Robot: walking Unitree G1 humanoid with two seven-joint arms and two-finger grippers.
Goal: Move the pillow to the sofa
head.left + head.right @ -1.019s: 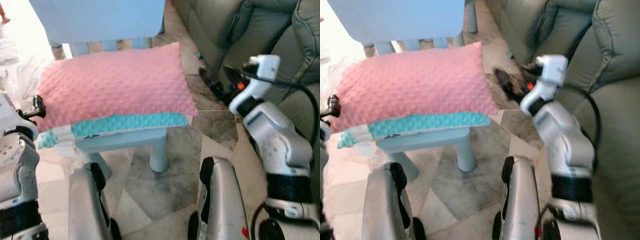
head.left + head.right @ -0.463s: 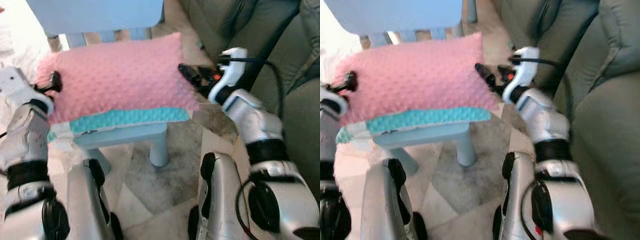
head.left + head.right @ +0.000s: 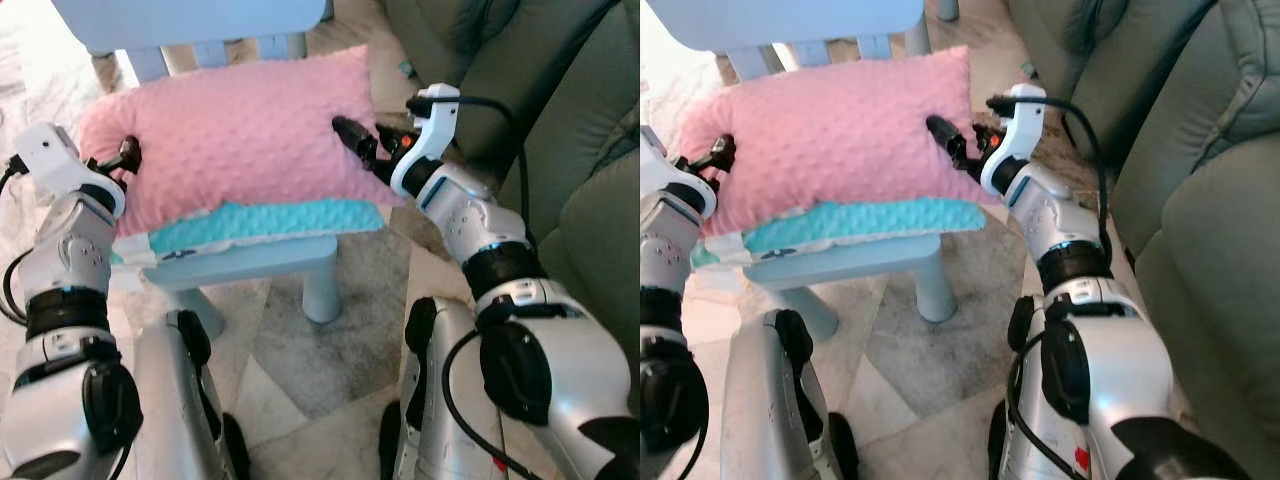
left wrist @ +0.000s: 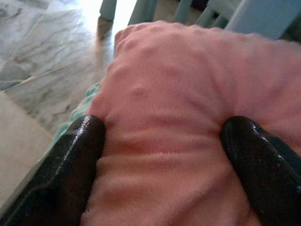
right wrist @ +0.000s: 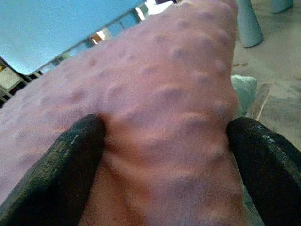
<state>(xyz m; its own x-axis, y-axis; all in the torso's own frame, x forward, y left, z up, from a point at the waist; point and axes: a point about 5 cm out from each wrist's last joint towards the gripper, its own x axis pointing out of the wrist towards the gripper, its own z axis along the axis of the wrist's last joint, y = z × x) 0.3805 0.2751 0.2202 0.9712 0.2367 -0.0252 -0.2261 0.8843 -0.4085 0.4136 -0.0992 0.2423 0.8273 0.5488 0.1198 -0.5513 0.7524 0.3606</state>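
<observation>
The pink pillow (image 3: pixel 235 135) lies on a small blue bench (image 3: pixel 250 265) beside the sofa (image 3: pixel 560 110). Left gripper (image 4: pixel 164 155) and right gripper (image 5: pixel 164 155) press spread fingers into opposite ends; squeeze evenly, lift level, then swing toward the sofa.

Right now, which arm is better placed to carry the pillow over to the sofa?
Right. The right gripper presses the pink pillow on the end nearest the sofa; the left gripper presses the far end.

You see the left gripper (image 4: pixel 162 162) with its 2 black fingers (image 4: pixel 75 165) spread, pressing into the pink pillow (image 4: pixel 188 89).
</observation>
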